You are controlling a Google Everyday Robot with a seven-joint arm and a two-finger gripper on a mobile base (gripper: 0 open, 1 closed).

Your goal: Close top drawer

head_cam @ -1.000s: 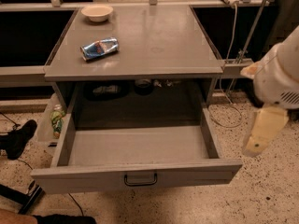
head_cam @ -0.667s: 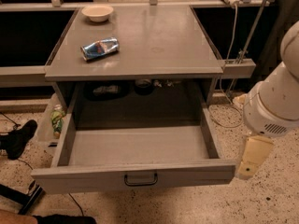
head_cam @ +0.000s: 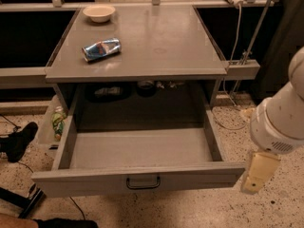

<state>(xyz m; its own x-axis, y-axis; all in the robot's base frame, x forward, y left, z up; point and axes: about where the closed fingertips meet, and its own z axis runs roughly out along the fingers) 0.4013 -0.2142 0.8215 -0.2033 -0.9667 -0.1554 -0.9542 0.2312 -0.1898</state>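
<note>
Obs: the end effector (head_cam: 251, 186) now hangs low at the right of the frame, just beside the right end of the top drawer's (head_cam: 137, 148) front panel (head_cam: 85, 182). It sits at about panel height, slightly outboard of the corner. It is open. It carries nothing that you can see.

Change over the last second: the arm (head_cam: 278, 122) has come down and in. A second ago the end effector was level with the drawer's side wall. It then dropped toward the front edge, and now it sits a little lower again, close to the corner. Contact with the panel is not confirmed.

Unchanged: the top drawer stands fully pulled out, a few items at the back of the tray, with its dark centre handle (head_cam: 142, 182) untouched. The front edge sits where it did in both earlier frames. On the table (head_cam: 156, 42) the bowl (head_cam: 99, 12) and the crushed can (head_cam: 101, 49) have not shifted.

Reading: this looks like the approach phase, so closing has not started. The end effector is off to one side and not in front of the panel. You probably need it brought round ahead of the front face before any push. A push at the far right corner could skew the drawer on its runners, so nearer the handle looks safer.
</note>
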